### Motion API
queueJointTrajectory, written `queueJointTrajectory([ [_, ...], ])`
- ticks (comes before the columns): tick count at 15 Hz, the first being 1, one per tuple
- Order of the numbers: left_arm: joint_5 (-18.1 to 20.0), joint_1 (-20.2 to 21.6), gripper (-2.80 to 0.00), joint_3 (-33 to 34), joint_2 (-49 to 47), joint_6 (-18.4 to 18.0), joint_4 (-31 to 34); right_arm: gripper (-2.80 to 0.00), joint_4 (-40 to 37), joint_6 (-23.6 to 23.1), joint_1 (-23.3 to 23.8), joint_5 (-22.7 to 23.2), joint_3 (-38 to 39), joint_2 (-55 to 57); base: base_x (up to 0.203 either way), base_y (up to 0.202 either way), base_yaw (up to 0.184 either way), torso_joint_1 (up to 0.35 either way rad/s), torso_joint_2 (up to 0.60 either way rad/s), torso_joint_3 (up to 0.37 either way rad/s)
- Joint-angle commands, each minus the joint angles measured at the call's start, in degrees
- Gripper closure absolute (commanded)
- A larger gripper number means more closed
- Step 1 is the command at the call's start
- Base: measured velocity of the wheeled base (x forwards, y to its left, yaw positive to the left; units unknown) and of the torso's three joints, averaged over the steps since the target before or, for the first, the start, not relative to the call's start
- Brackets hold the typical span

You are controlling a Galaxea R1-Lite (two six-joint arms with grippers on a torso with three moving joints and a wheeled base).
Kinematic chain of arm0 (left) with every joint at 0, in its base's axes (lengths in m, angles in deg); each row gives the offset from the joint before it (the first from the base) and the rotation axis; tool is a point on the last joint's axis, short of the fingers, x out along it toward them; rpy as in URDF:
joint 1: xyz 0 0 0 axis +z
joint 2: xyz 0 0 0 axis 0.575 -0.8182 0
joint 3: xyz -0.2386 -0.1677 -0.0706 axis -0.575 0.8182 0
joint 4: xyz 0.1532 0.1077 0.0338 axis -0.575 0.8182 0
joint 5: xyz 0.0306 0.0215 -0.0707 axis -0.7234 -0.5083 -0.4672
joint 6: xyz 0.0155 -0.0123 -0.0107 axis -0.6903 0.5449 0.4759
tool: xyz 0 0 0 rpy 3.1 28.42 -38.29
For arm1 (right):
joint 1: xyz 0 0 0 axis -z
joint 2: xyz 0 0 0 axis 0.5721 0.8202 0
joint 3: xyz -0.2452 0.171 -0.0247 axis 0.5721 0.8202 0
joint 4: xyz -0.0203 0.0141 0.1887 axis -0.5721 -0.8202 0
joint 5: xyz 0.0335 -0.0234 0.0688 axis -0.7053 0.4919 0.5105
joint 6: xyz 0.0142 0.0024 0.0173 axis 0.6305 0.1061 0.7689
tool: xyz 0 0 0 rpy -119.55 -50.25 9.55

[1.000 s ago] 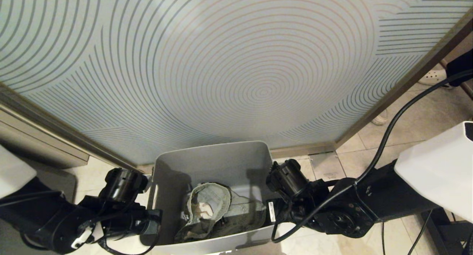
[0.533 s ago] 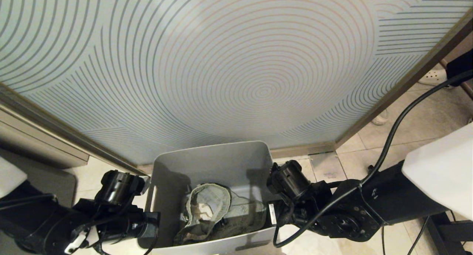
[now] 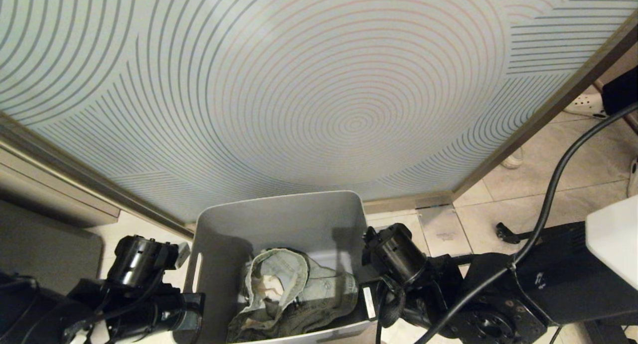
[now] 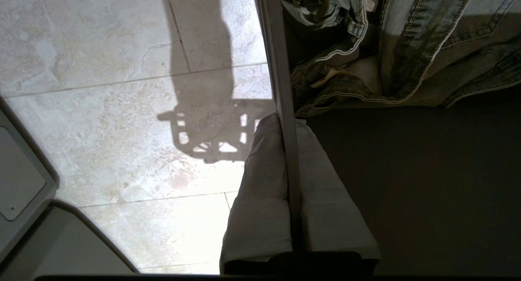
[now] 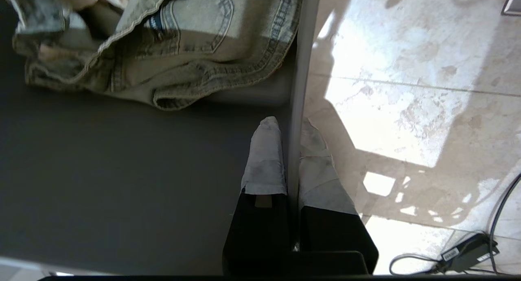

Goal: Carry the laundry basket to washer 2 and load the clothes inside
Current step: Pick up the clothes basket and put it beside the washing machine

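Pale marble-look floor tiles (image 3: pixel 548 174) run under the robot, and a frosted panel (image 3: pixel 319 85) printed with concentric rings fills the head view from nine o'clock round to two o'clock; its metal frame meets the tiles just behind the laundry basket (image 3: pixel 279 214).

The basket sits at six o'clock in the head view, with the clothes (image 3: pixel 294 289), a crumpled faded denim bundle, lying in the half nearest the robot. The left gripper (image 4: pixel 287 159) is at the basket's left short wall, about seven o'clock, its fingers closed onto the wall's rim with one pad inside and one outside. The right gripper (image 5: pixel 291 159) does the same on the right short wall, about five o'clock, pinching the thin plastic edge between its taped pads.

Judged from this, the grasp on both sides is made, so the carry stage appears to be in hand. Washer 2 shows in no view, so the trip there, the setting down and the loading of the clothes all seem left to do. A power adapter (image 5: pixel 464 252) with its cord lies on the tiles beside the right side.
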Motion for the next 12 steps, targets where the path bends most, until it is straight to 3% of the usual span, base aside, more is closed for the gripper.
queueJointTrajectory([
  [1, -0.05, 0.0, 0.0, 1.1, 1.73, 0.12, -0.23, 0.0, 0.13, 0.16, -0.95, 0.02, 0.8, -1.32, 0.0, 0.0, 0.0, 0.0, 0.0, 0.0],
  [6, -0.11, 0.0, 0.0, 1.93, 2.28, 0.12, -0.35, 0.0, 0.13, 0.07, -1.5, 0.02, 0.8, -1.87, 0.0, 0.0, 0.0, 0.0, 0.0, 0.006],
  [12, -0.11, 0.0, 0.0, 2.02, 2.37, 0.12, -0.35, 0.0, 0.13, 0.07, -1.5, -0.07, 0.8, -1.96, 0.0, 0.0, 0.0, 0.002, 0.0, 0.164],
])
